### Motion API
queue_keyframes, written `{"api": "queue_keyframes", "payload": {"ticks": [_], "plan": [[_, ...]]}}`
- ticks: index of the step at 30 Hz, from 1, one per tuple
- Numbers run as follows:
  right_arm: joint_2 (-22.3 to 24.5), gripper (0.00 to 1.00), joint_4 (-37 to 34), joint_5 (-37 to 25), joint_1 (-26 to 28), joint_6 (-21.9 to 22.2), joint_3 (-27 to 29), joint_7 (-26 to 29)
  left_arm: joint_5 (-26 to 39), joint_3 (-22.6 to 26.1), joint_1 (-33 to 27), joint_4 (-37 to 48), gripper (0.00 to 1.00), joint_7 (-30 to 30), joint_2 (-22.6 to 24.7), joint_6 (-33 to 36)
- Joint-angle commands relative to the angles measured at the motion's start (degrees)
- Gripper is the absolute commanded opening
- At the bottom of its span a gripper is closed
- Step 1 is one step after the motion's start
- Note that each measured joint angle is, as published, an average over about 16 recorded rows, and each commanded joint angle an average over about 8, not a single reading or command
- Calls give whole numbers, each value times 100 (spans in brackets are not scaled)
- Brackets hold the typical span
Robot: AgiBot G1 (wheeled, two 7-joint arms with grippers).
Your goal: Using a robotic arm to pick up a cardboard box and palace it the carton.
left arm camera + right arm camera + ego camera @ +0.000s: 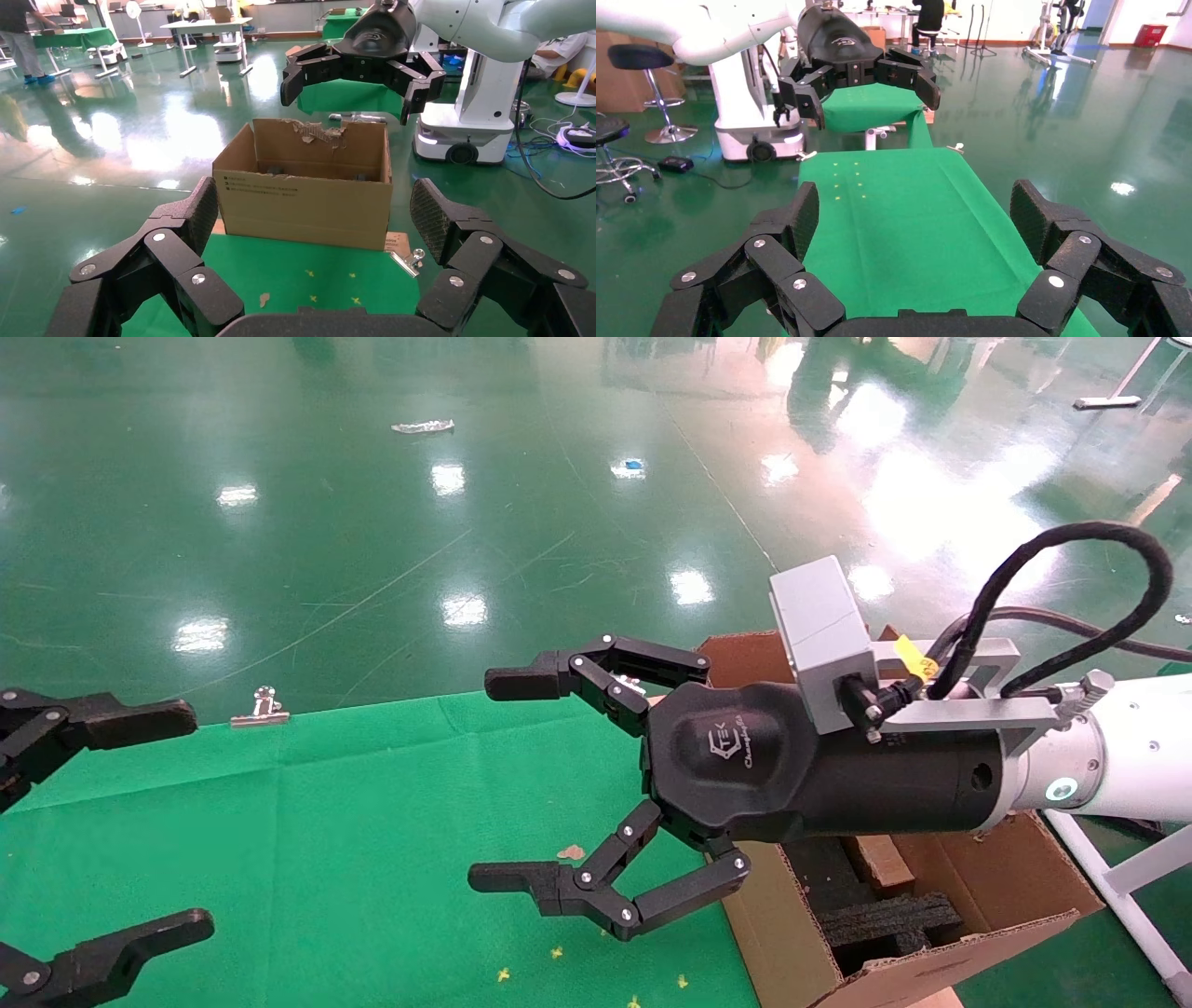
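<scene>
Right gripper fingers wide, empty, hovering beside carton. Left gripper fingers wide, idle over desk. Cardboard box can't be made out for certain in the views; direction from fingers, axis, nearer arm unknown.

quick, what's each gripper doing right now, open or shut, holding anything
Left gripper: open, holding nothing, at the left edge of the green cloth.
Right gripper: open, holding nothing, beside the carton.

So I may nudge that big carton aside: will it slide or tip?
The carton likely slides rather than tips: it sits broad and low just past the green cloth. It's probably light. Its torn flap looks flimsy.
</scene>
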Motion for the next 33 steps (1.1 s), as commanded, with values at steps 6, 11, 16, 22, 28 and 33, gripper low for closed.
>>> {"api": "queue_keyframes", "payload": {"ticks": [6,11,16,22,28,33], "plan": [[0,100,-3,-2,2,1,-3,1,0,0,0,0,100,0,0,0],[0,100,-5,-4,3,1,-6,1,0,0,0,0,100,0,0,0],[0,100,-7,-4,5,1,-7,1,0,0,0,0,100,0,0,0],[0,100,-7,-4,7,1,-7,1,0,0,0,0,100,0,0,0],[0,100,-7,-4,8,1,-8,1,0,0,0,0,100,0,0,0],[0,100,-7,-4,8,1,-8,1,0,0,0,0,100,0,0,0]]}}
